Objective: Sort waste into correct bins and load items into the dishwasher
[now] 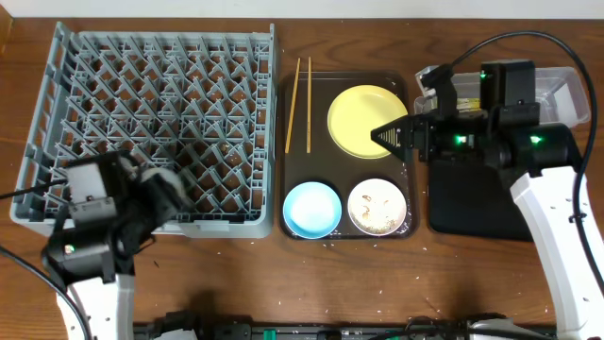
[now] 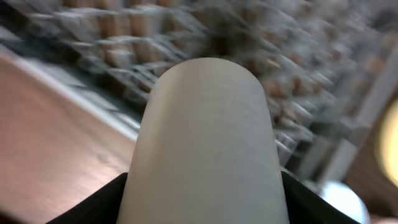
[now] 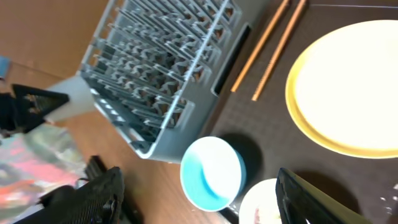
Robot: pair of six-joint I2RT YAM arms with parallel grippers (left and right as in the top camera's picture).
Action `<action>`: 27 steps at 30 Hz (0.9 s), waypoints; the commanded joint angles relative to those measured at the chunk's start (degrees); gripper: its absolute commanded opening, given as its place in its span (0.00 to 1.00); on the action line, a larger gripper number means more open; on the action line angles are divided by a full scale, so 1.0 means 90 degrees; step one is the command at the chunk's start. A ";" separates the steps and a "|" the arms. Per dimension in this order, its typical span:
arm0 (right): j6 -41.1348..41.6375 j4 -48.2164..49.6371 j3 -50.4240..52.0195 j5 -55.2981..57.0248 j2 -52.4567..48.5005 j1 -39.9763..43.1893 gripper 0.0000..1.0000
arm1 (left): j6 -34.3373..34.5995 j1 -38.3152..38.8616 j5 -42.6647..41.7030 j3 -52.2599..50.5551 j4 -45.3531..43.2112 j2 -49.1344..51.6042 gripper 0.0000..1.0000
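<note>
My left gripper (image 1: pixel 156 184) is shut on the small white cup (image 1: pixel 168 178) over the front edge of the grey dish rack (image 1: pixel 151 57). In the left wrist view the cup (image 2: pixel 208 137) fills the space between the fingers (image 2: pixel 205 211), and the rack behind it is blurred. My right gripper (image 1: pixel 385 135) is open and empty above the yellow plate's (image 1: pixel 363 118) right edge. In the right wrist view its fingers (image 3: pixel 199 190) frame the light blue bowl (image 3: pixel 211 173). The two chopsticks (image 1: pixel 300 92), light blue bowl (image 1: pixel 311 209) and white bowl with crumbs (image 1: pixel 377 205) lie on the brown tray. No wrapper shows.
The dark brown serving tray (image 1: pixel 283 142) sits between the rack and the bins. The clear tub (image 1: pixel 562 90) is at the back right, partly under my right arm. The black tray (image 1: pixel 472 203) lies in front of it. Small crumbs dot the table's front.
</note>
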State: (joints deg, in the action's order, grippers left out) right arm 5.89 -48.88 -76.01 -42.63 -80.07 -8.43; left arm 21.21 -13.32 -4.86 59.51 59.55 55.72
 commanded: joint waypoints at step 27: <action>0.1122 -0.1052 0.0568 0.4141 -0.0049 -0.2254 0.63 | -0.1129 -0.0163 -0.2985 0.0415 -0.0777 0.0942 0.94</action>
State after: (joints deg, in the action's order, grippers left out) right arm 8.36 -58.72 -74.63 -19.88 -80.07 -24.03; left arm 18.20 -16.36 -21.34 61.87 52.16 67.66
